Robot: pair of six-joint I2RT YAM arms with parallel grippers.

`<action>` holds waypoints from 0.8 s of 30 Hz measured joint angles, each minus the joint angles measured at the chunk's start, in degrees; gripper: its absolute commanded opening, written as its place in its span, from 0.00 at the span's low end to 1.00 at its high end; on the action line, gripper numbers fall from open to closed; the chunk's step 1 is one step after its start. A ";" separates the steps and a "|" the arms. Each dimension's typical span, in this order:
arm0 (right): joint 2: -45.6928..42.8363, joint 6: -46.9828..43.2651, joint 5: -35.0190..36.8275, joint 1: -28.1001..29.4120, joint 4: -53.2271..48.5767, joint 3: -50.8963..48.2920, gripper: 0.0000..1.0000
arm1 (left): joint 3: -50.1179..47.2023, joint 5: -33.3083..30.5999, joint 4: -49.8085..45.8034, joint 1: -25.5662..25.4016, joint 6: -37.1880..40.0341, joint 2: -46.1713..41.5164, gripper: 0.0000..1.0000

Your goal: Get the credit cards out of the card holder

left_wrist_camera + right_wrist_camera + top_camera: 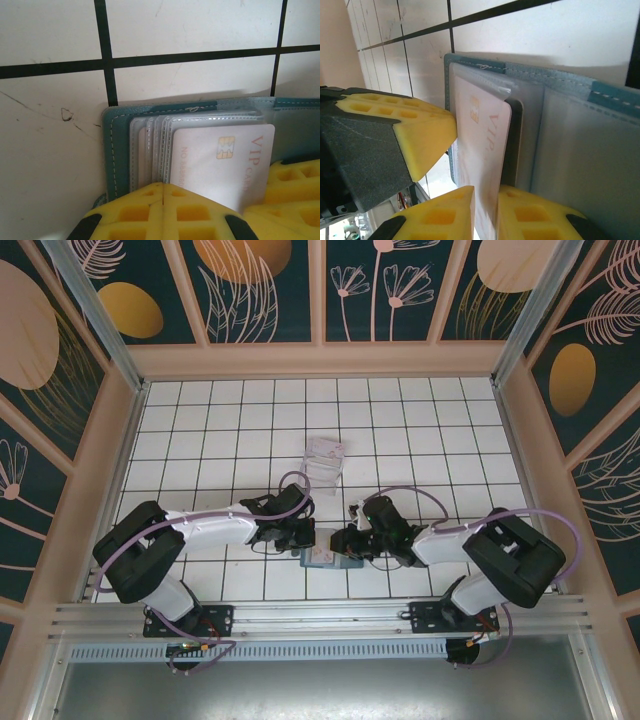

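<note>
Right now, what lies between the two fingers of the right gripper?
The pale VIP card: the right gripper is part open around it, over the open holder. The right wrist view shows this.

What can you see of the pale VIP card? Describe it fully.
The VIP card is a thin, pale pinkish-white plastic rectangle with rounded corners, a gold chip, faint orange "VIP" lettering and a faint number line. It lies over the clear sleeves of the open teal card holder. The right gripper is part open around one edge, a yellow pad on either side. The shut left gripper sits beside it; contact is unclear.
</note>
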 measured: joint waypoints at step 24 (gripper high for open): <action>-8.90 0.76 0.83 -1.75 -1.77 -4.63 0.06 | 0.00 0.00 0.28 -0.02 0.04 0.17 0.05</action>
